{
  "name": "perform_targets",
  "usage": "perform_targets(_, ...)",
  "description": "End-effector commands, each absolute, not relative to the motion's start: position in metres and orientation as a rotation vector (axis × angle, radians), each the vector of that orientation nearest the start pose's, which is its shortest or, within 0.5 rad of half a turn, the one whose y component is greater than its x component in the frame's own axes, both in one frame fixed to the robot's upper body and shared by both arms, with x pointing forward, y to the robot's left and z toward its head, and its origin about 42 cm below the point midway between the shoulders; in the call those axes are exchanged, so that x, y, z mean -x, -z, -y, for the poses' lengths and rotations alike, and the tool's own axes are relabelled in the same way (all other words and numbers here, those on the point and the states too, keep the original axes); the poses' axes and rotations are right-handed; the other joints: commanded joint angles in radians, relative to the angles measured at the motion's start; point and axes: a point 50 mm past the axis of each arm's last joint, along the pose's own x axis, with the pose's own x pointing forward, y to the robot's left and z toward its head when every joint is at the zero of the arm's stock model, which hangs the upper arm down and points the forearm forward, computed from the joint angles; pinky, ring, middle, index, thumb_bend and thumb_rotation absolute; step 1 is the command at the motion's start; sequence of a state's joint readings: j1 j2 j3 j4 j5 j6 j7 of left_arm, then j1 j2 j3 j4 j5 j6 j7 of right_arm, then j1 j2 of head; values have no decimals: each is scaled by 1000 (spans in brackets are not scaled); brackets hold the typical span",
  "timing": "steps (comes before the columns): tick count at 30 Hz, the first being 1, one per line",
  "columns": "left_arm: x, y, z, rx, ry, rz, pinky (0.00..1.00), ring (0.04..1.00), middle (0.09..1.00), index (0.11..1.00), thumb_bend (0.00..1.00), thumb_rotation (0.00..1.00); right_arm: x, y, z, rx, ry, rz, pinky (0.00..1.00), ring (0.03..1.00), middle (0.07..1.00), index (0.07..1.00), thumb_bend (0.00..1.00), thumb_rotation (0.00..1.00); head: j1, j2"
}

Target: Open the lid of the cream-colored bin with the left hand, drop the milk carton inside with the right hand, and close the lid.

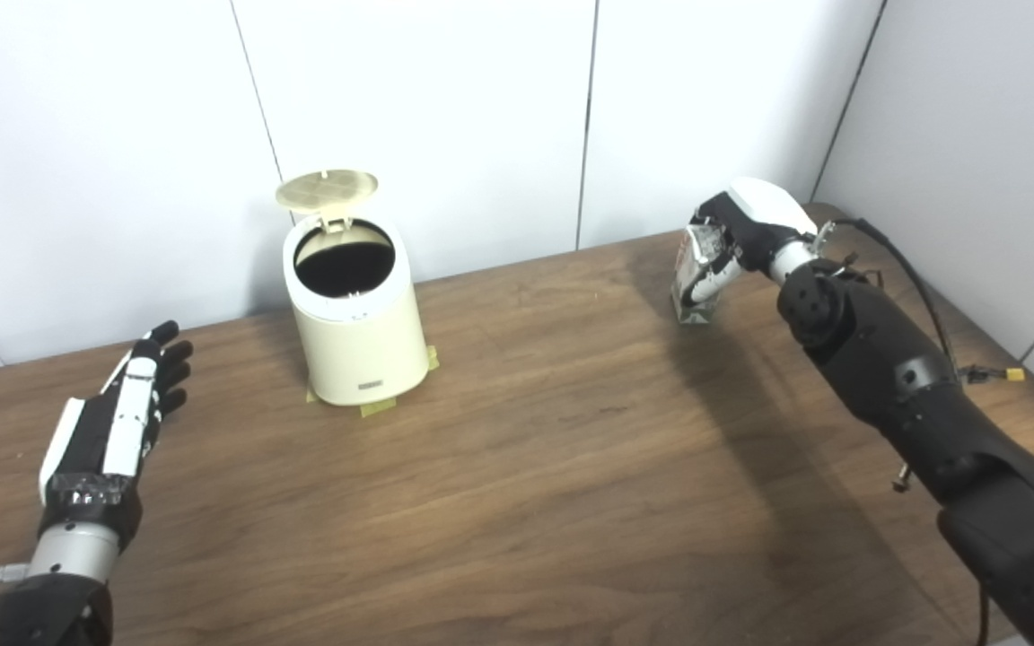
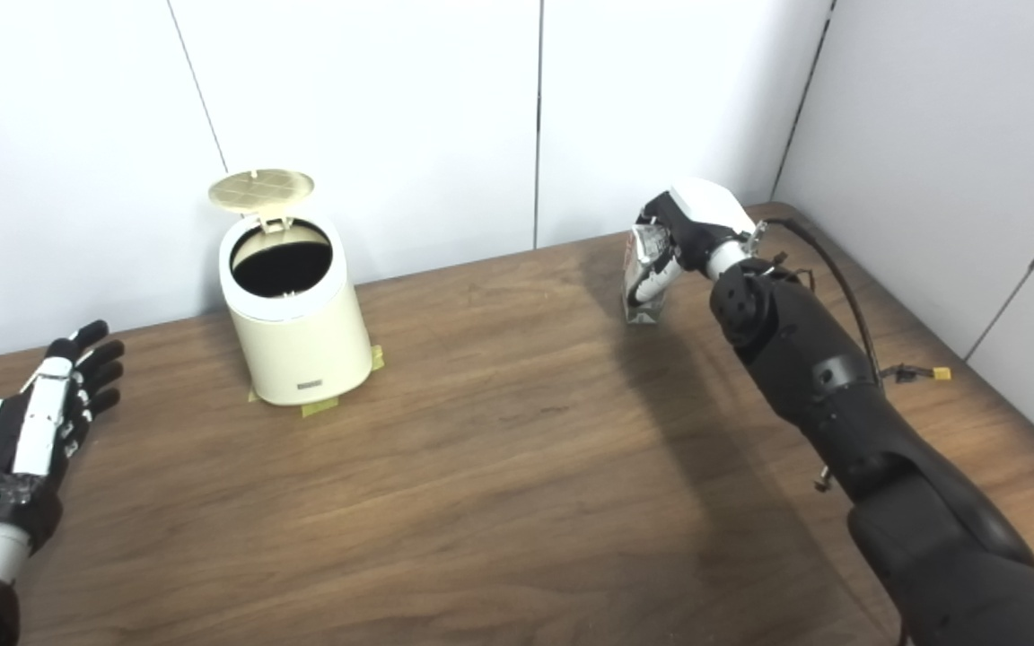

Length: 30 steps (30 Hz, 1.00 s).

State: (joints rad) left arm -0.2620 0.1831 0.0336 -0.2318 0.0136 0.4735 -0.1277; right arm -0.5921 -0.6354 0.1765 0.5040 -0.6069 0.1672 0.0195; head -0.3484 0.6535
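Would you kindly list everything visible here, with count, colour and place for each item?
bin: one, cream-coloured, standing on the far left part of the table, in front of the wall.
lid: one, cream-coloured, hinged up at the back of the bin, leaving the opening uncovered.
tape pieces: a few, yellowish, on the table at the foot of the bin.
milk carton: one, pale with print, far right part of the table, upright within the right hand's fingers.
table: one, brown wood, filling the lower view.
wall panels: white, behind the table.
left hand: one, black and white, fingers spread, near left, holding nothing.
right hand: one, black and white, closed around the carton.
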Motion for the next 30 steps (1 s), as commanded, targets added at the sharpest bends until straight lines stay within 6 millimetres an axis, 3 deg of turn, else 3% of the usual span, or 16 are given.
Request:
perform_targets(1, -355, -236, -245, -211, 120, 94, 921, 934, 920, 946, 392, 1000, -461, -278, 407, 1270, 254, 57, 341, 397, 498, 500, 499, 0, 11, 2)
perform_targets(7, -355, -231, -240, -211, 120, 83, 917, 923, 913, 939, 379, 1000, -443, -308, 371, 1234, 273, 254, 338, 396, 495, 492, 499, 0, 105, 3)
perform_targets(9, -355, -229, -236, -201, 116, 75, 918, 928, 915, 943, 396, 1000, -437, -318, 353, 1230, 255, 317, 379, 411, 510, 484, 501, 0, 132, 1)
perform_targets(14, -355, -226, -229, -196, 118, 67, 933, 930, 920, 943, 402, 1000, -429, -329, 329, 1197, 221, 392, 384, 404, 502, 487, 502, 0, 173, -2)
perform_targets(20, -351, -221, -222, -209, 119, 66, 907, 913, 904, 938, 403, 1000, -420, -349, 271, 1161, 120, 545, 428, 403, 517, 510, 501, 0, 225, -12)
perform_targets(30, -348, -213, -216, -222, 107, 65, 893, 909, 903, 923, 399, 1000, -431, -361, 194, 1084, -4, 679, 413, 393, 522, 492, 501, 0, 290, -28)
